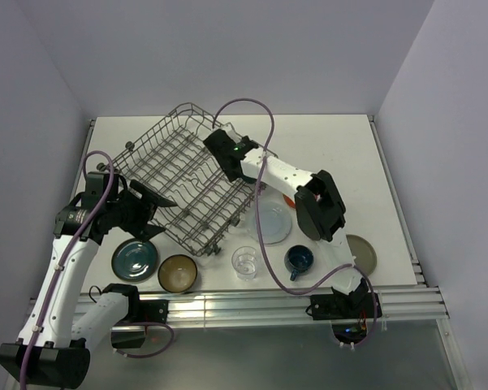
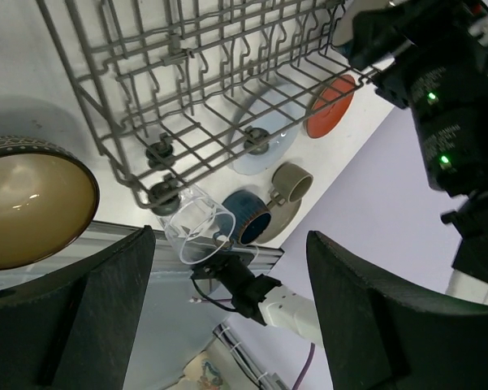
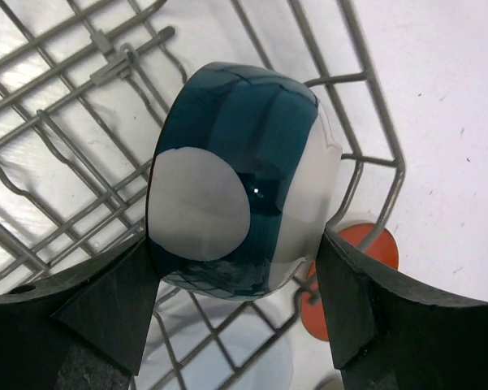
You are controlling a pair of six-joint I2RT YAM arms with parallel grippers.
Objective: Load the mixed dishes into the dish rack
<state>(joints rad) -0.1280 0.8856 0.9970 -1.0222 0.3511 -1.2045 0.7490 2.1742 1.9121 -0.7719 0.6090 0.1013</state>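
The teal and white cup is hanging on its side just inside the dish rack's (image 3: 365, 162) far right rim, with the right fingers (image 3: 390, 325) gripping it from both sides. The left fingers (image 2: 73, 325) are standing apart, empty, beside the rack's near left side. Released here, the cup is risking a roll over the rim onto the table (image 1: 341, 146), because no tines are bracing it.

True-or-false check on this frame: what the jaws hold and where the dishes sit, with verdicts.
1. The right jaws grip a teal and white cup above the dish rack. True.
2. The left jaws hold the clear glass. False: they are open and empty; the glass stands on the table.
3. The gold-brown bowl sits in the dish rack. False: it is on the table beside the teal plate.
4. The blue cup stands on the table near the glass. True.
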